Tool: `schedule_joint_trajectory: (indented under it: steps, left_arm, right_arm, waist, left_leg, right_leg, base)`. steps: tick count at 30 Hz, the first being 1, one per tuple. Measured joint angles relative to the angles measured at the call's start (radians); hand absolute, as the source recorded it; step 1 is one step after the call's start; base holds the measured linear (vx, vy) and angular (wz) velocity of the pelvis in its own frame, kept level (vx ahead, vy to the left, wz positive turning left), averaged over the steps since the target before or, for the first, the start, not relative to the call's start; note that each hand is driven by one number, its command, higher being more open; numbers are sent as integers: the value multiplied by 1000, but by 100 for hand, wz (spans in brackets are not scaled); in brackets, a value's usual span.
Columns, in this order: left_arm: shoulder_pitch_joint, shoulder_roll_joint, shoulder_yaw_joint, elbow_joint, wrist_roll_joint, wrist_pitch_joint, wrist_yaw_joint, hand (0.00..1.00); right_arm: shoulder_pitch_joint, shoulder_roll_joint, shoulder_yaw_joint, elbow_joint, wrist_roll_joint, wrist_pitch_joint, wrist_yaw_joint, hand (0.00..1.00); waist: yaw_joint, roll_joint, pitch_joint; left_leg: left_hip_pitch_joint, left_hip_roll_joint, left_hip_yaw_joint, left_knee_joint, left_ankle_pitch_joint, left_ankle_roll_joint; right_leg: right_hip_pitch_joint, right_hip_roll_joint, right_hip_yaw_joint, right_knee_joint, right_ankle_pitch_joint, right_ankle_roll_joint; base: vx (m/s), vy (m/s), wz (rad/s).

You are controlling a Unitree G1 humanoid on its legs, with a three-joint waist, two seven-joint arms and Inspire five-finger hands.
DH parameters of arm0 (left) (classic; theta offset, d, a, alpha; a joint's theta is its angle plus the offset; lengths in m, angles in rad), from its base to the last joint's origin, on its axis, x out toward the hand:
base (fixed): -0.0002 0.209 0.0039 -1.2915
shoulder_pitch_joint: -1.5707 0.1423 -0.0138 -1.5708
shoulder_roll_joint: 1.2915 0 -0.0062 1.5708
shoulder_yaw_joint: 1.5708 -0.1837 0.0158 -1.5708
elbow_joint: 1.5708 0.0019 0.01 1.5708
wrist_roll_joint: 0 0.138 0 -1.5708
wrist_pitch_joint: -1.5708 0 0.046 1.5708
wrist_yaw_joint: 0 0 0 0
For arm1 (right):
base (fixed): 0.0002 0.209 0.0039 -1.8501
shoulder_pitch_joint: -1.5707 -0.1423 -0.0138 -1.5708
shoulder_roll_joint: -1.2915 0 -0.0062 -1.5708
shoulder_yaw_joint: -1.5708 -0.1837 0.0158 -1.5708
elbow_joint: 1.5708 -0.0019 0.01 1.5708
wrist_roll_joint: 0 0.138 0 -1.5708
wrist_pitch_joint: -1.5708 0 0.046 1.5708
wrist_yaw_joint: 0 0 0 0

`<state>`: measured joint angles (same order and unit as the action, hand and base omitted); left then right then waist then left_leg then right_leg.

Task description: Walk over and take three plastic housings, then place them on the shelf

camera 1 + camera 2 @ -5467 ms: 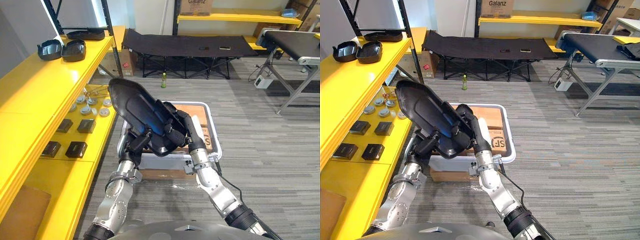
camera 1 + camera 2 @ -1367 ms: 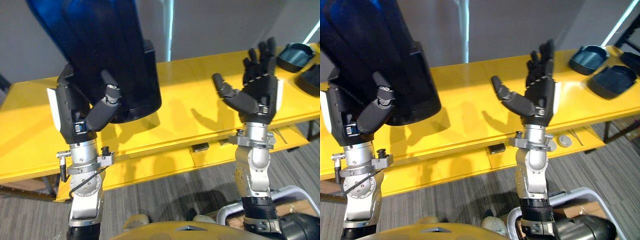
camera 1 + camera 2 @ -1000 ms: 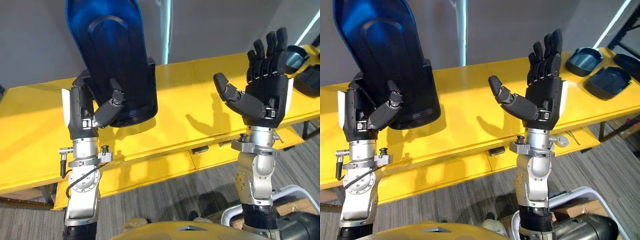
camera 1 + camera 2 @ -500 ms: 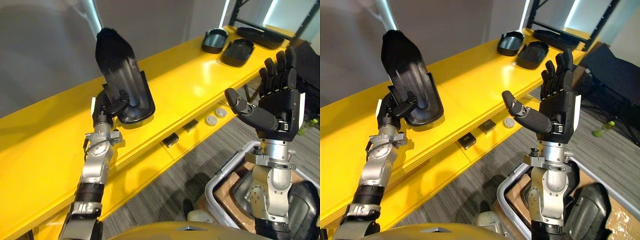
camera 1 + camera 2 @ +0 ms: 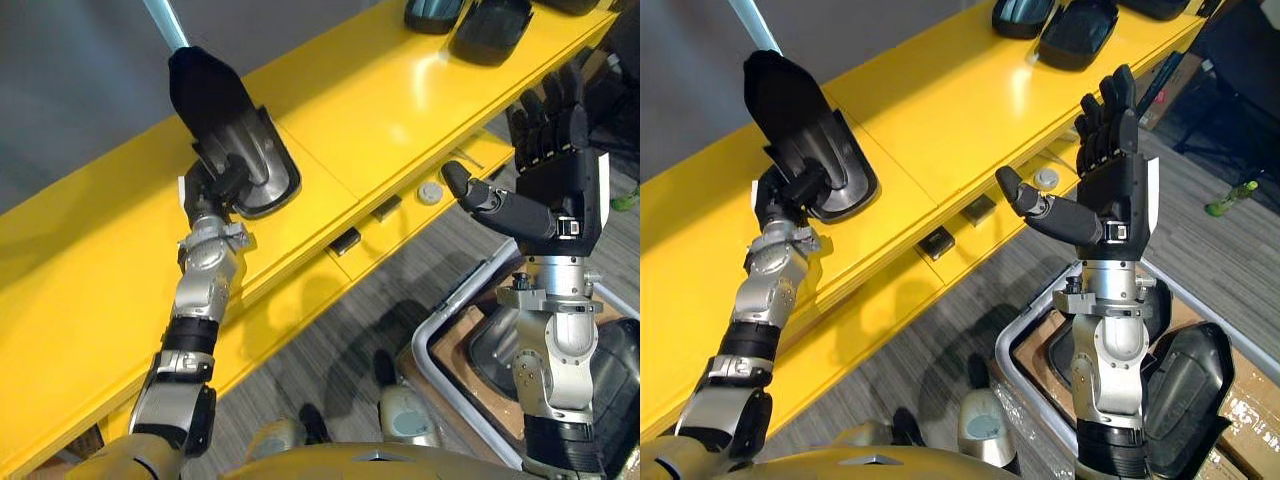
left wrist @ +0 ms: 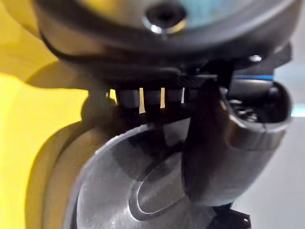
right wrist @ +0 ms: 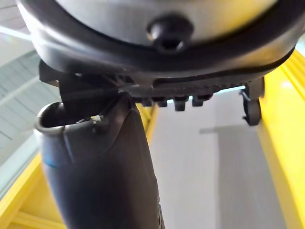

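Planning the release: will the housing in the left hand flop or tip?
Probably stiff: the housing holds its shape, gripped at one end by the left hand. Tilted over the shelf, it may drop flat when freed.

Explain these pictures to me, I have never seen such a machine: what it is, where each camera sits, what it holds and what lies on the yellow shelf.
This is a humanoid robot on two legs, with dark hands on its arms. The two wide pictures come from a stereo camera on its head; the two close-ups come from cameras on its wrists. Its left hand grips a dark plastic housing, tilted, its lower end at the yellow shelf; the left wrist view shows the thumb curled over it. The right hand is raised, open and empty. Farther along the shelf lie three more housings, and two other housings sit in a white bin on the floor.
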<state>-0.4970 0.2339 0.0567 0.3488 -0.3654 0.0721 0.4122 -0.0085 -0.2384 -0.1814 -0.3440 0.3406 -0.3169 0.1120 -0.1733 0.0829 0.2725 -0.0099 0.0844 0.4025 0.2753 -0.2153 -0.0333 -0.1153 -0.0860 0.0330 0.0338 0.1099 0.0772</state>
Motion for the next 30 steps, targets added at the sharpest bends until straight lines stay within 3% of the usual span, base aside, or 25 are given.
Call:
schedule_joint_trajectory:
  steps: [7,15,22,26,29,30]
  left_arm:
    - [-10,4,-3,-46,25,27,15,100]
    - [162,-6,-22,-287,111,124,14,100]
    - [202,-8,-19,-475,245,130,14,100]
    - [236,-13,-19,-603,301,95,19,100]
    - [269,-45,-29,-745,303,-7,21,100]
    - [299,-51,-51,-838,302,-66,11,100]
  right_arm:
    - [29,0,18,-48,-1,5,-15,100]
    - [108,32,58,-55,-19,0,-15,100]
    - [147,57,81,-55,-20,-3,-55,100]
    - [149,63,114,-55,-28,-4,-99,100]
    - [148,91,120,-62,-152,-4,-197,100]
    - [148,96,123,-62,-179,-5,-239,100]
  waist:
    - [4,2,17]
    - [8,3,17]
    - [35,3,13]
    - [39,4,-40]
    - [47,4,-59]
    - [48,4,-68]
  left_leg:
    - [-18,4,-5,19,-4,7]
    - [35,2,-31,-8,-3,6]
    - [42,-7,-65,-20,4,6]
    - [58,-18,-77,-57,15,5]
    - [87,-21,-82,-77,18,6]
    - [95,-23,-87,-84,20,7]
  right_leg:
    - [-5,-2,-4,-1,7,7]
    - [69,-2,-34,-40,8,6]
    - [103,-11,-74,-67,9,8]
    - [121,-16,-89,-89,9,7]
    - [144,-20,-100,-89,9,7]
    - [153,-22,-109,-91,8,7]
  base:
    - [-56,-8,2]
    - [6,0,9]
    - [-11,-5,17]
    - [14,-3,11]
    - [9,12,5]
    - [-18,14,7]
